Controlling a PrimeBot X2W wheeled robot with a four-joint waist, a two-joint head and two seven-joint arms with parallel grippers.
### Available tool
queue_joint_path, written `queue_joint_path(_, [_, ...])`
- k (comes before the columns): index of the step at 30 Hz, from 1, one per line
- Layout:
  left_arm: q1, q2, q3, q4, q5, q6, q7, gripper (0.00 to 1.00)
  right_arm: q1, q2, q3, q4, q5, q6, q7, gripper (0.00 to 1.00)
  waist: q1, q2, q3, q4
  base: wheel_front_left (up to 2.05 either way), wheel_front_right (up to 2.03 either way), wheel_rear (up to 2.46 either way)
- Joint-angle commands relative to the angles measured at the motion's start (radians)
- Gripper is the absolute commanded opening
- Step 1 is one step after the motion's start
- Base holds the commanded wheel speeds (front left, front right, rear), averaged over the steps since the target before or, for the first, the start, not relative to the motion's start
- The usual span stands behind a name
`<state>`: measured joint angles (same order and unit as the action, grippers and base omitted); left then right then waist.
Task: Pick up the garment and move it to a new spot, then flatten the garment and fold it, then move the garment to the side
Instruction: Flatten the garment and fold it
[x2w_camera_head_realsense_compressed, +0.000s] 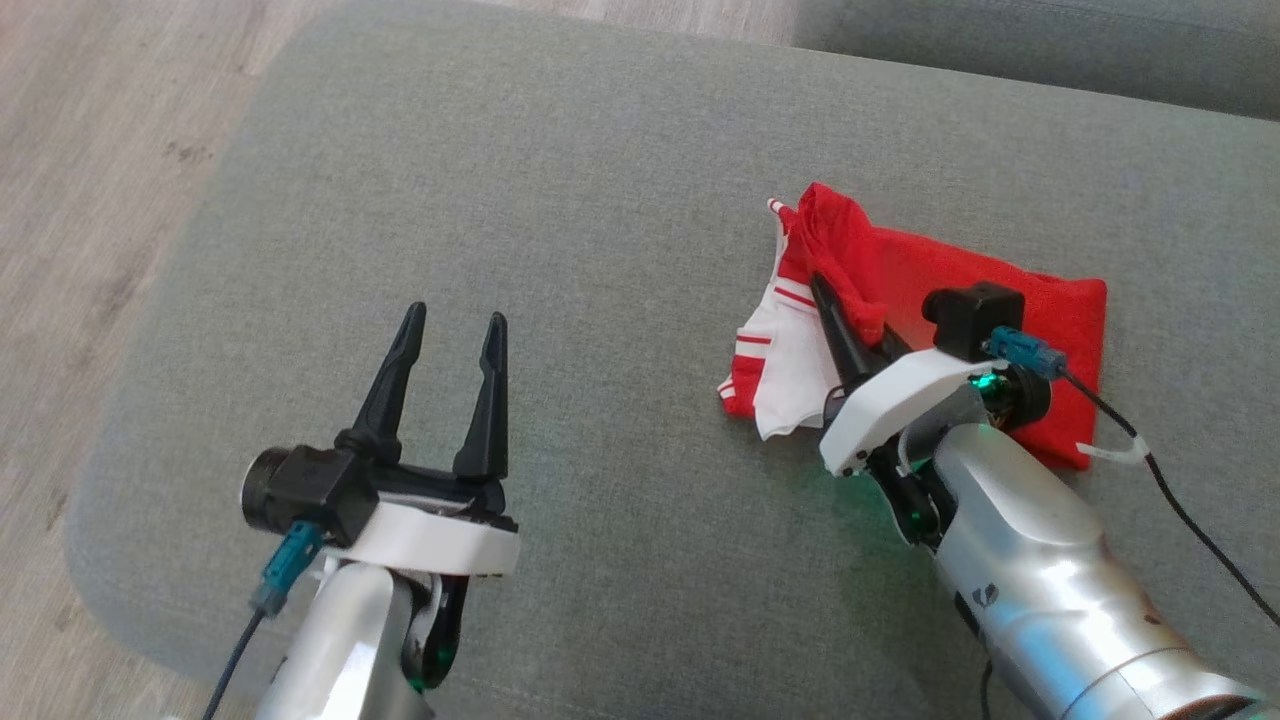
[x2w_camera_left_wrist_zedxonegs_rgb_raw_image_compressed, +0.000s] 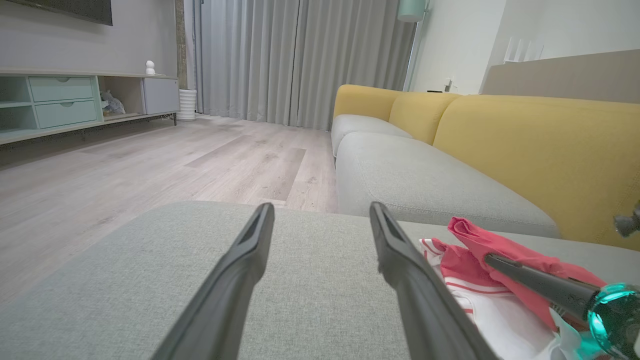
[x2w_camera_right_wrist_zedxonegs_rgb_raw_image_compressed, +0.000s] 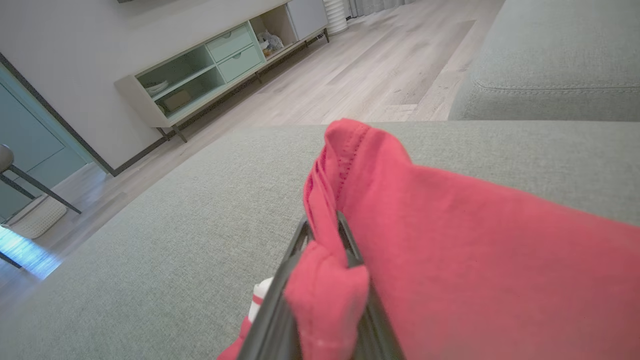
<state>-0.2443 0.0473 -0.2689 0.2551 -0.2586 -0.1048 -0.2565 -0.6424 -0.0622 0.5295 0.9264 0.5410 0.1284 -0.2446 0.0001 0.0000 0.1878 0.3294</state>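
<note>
On the garment (x2w_camera_head_realsense_compressed: 1000, 270) — right arm (x2w_camera_head_realsense_compressed: 1020, 545) low, jaws tight

A grey upholstered seat cushion (x2w_camera_head_realsense_compressed: 600, 200) spans the centre of the head view. A second grey cushion (x2w_camera_head_realsense_compressed: 1050, 50) lies at the upper right. Pale wood-plank floor (x2w_camera_head_realsense_compressed: 100, 200) runs down the left edge.

In the left wrist view, yellow backrests (x2w_camera_left_wrist_zedxonegs_rgb_raw_image_compressed: 540, 145) stand at right and grey curtains (x2w_camera_left_wrist_zedxonegs_rgb_raw_image_compressed: 300, 60) hang at top centre. A low sideboard (x2w_camera_left_wrist_zedxonegs_rgb_raw_image_compressed: 125, 95) with pale green drawers (x2w_camera_left_wrist_zedxonegs_rgb_raw_image_compressed: 62, 100) occupies the upper left. A white ribbed cylinder (x2w_camera_left_wrist_zedxonegs_rgb_raw_image_compressed: 187, 104) stands on the floor just beside the sideboard's end. A small white object (x2w_camera_left_wrist_zedxonegs_rgb_raw_image_compressed: 150, 67) rests on the sideboard's top.
</note>
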Motion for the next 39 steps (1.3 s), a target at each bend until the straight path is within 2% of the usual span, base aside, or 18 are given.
queue_joint_path(1, [-0.044,0.005,0.024,-0.028,-0.005,0.006,-0.004,1.0,-0.023,0.012,0.023,-0.021,0.013,0.002,-0.015,0.0,-0.0001,0.0,-0.002,0.002,0.0,0.0,0.0])
queue_joint_path(7, [-0.053,0.005,0.01,-0.022,-0.012,0.011,-0.005,1.0,-0.017,0.012,0.072,-0.018,0.074,0.002,-0.017,0.0,-0.0001,0.0,-0.004,0.008,0.0,0.0,0.0])
queue_joint_path(8, [-0.054,0.004,0.007,-0.021,-0.013,0.012,-0.005,1.0,-0.015,0.012,0.086,-0.025,0.086,0.002,-0.017,0.15,-0.0001,0.0,-0.003,0.008,0.0,0.0,0.0])
queue_joint_path(9, [-0.055,0.004,0.006,-0.02,-0.015,0.013,-0.005,1.0,-0.014,0.012,0.097,-0.032,0.096,0.002,-0.017,0.95,-0.0001,0.0,-0.002,0.007,0.0,0.0,0.0])
queue_joint_path(10, [-0.055,0.004,0.006,-0.02,-0.016,0.013,-0.005,1.0,-0.01,0.012,0.112,-0.04,0.112,0.002,-0.017,1.0,-0.0001,0.0,-0.002,0.006,0.0,0.0,0.0])
queue_joint_path(16, [-0.05,0.005,0.007,-0.012,-0.017,0.015,-0.005,1.0,-0.017,0.012,0.158,-0.111,0.18,0.002,-0.017,1.0,-0.0001,0.0,-0.005,-0.017,0.0,0.0,0.0])
queue_joint_path(20, [-0.048,0.01,0.018,-0.017,-0.016,0.016,-0.005,1.0,-0.031,0.012,0.13,-0.186,0.184,0.002,-0.017,1.0,-0.0001,0.0,-0.025,-0.053,0.0,0.0,0.0])
queue_joint_path(26, [-0.028,0.016,0.049,-0.037,-0.023,0.023,-0.005,1.0,0.001,0.012,-0.088,-0.324,-0.032,0.002,-0.017,1.0,-0.0001,0.0,-0.069,-0.147,0.0,0.0,0.0])
queue_joint_path(33, [-0.005,0.015,0.084,-0.056,-0.019,0.025,-0.005,1.0,0.131,0.012,-0.369,-0.444,-0.298,0.002,-0.017,1.0,-0.0001,0.0,-0.095,-0.23,0.0,0.0,0.0])
queue_joint_path(39, [0.02,0.011,0.117,-0.062,-0.013,0.022,-0.005,1.0,0.268,0.012,-0.479,-0.549,-0.424,0.002,-0.017,1.0,-0.0001,0.0,-0.105,-0.271,0.0,0.0,0.0])
